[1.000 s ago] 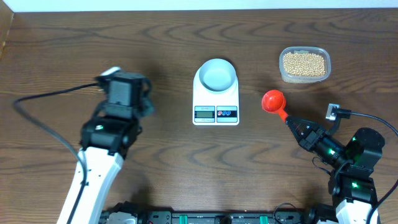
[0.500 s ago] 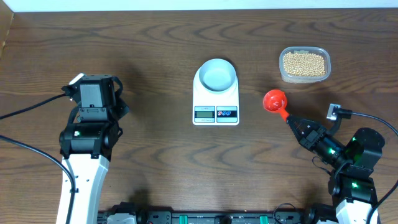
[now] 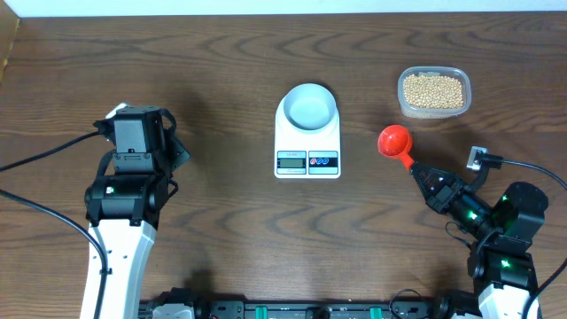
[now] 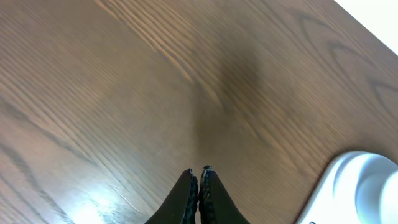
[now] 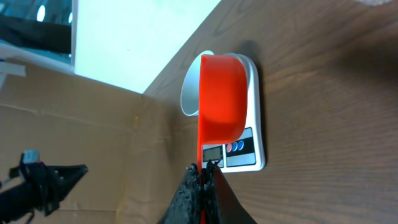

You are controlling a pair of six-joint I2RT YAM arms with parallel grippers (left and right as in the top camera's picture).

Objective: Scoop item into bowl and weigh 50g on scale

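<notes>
The pale grey-blue bowl (image 3: 308, 108) sits empty on the white scale (image 3: 307, 161) at mid-table. Tan-yellow beans (image 3: 433, 89) fill a clear plastic tub at the back right. My right gripper (image 3: 416, 172) is shut on the handle of a red scoop (image 3: 393, 139), whose empty cup hangs between the scale and the tub. In the right wrist view the scoop (image 5: 221, 93) stands in front of the scale (image 5: 245, 155), with the gripper (image 5: 204, 167) clamped on its handle. My left gripper (image 4: 199, 169) is shut on nothing above bare wood, left of the scale (image 4: 326, 196).
The clear tub (image 3: 404, 106) stands near the table's back edge. Black cables (image 3: 44, 146) trail from the left arm (image 3: 133, 177) and loop past the right arm (image 3: 509, 217). A cardboard panel (image 3: 7, 44) borders the far left.
The left arm swung left, away from the scale, then turned slightly. The right gripper nudged the red scoop a little up and right.
</notes>
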